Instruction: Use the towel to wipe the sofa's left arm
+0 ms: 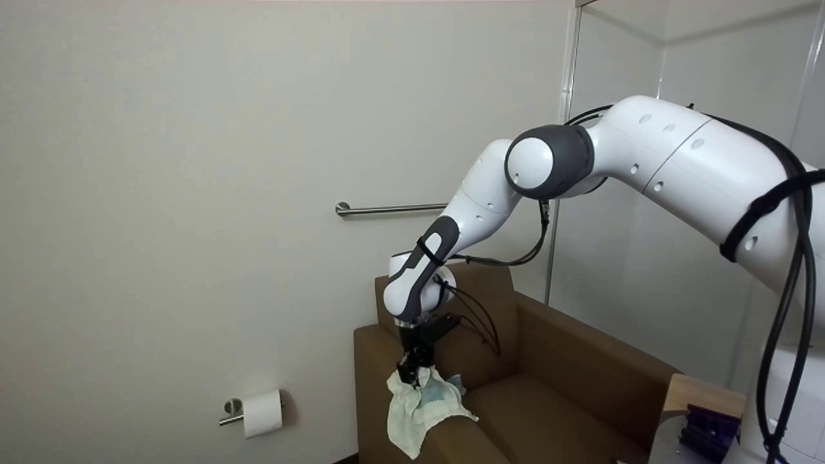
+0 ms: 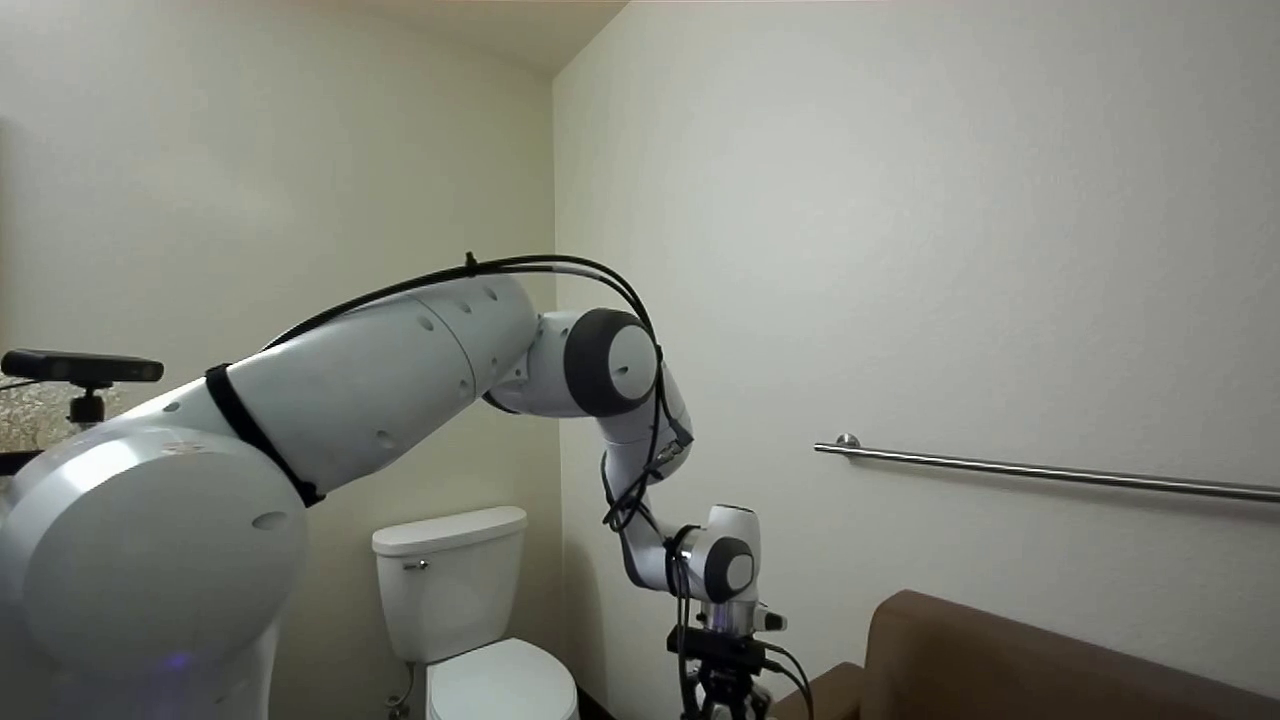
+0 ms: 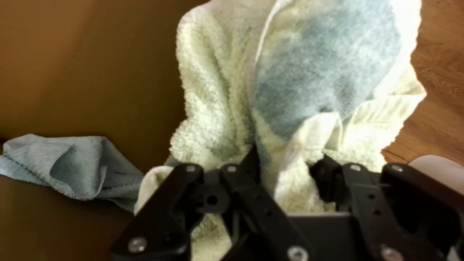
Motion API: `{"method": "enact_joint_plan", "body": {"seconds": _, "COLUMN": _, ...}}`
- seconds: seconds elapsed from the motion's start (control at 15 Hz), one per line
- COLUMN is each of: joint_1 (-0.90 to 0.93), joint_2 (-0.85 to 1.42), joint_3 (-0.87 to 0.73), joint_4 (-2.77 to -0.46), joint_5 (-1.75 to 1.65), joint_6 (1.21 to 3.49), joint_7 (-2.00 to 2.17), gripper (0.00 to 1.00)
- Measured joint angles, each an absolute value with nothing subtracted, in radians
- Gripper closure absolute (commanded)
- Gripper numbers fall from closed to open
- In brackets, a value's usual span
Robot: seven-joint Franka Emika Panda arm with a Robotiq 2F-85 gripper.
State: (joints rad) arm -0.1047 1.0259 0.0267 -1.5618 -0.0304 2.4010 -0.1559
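Note:
The towel [image 1: 422, 412] is white with a blue patch and lies crumpled over the brown sofa's near arm [image 1: 370, 386] in an exterior view. The towel fills the middle of the wrist view [image 3: 326, 61]. My gripper [image 1: 416, 379] is low over the arm. In the wrist view its fingers [image 3: 288, 163] press on a bunched fold of towel from both sides, kept apart by the cloth. A blue-grey cloth part [image 3: 72, 166] lies at the left; I cannot tell whether it joins the towel. In an exterior view the fingertips are cut off below the frame.
The sofa backrest [image 2: 960, 660] stands against the wall under a metal bar [image 1: 387, 209]. A toilet paper roll [image 1: 263, 414] hangs on the wall beside the sofa. A toilet [image 2: 500, 680] stands nearby. Wooden floor [image 3: 442, 72] lies beside the arm. A purple object [image 1: 709, 432] sits by the robot base.

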Motion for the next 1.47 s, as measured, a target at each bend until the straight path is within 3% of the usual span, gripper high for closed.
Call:
{"method": "enact_joint_plan", "body": {"seconds": 0.07, "joint_1": -0.109, "joint_2": 1.029, "joint_3": 0.029, "joint_4": -1.554, "joint_5": -0.024, "joint_6": 2.392, "joint_7": -0.156, "gripper": 0.74}}
{"method": "enact_joint_plan", "body": {"seconds": 0.13, "joint_1": -0.113, "joint_2": 1.031, "joint_3": 0.032, "joint_4": -1.55, "joint_5": -0.023, "joint_6": 2.388, "joint_7": -0.156, "gripper": 0.91}}
{"method": "enact_joint_plan", "body": {"seconds": 0.87, "joint_1": -0.1, "joint_2": 1.016, "joint_3": 0.034, "joint_4": -1.574, "joint_5": -0.028, "joint_6": 2.385, "joint_7": -0.159, "gripper": 0.91}}
{"method": "enact_joint_plan", "body": {"seconds": 1.47, "joint_1": -0.102, "joint_2": 0.925, "joint_3": 0.039, "joint_4": -1.764, "joint_5": -0.024, "joint_6": 2.39, "joint_7": -0.159, "gripper": 0.91}}
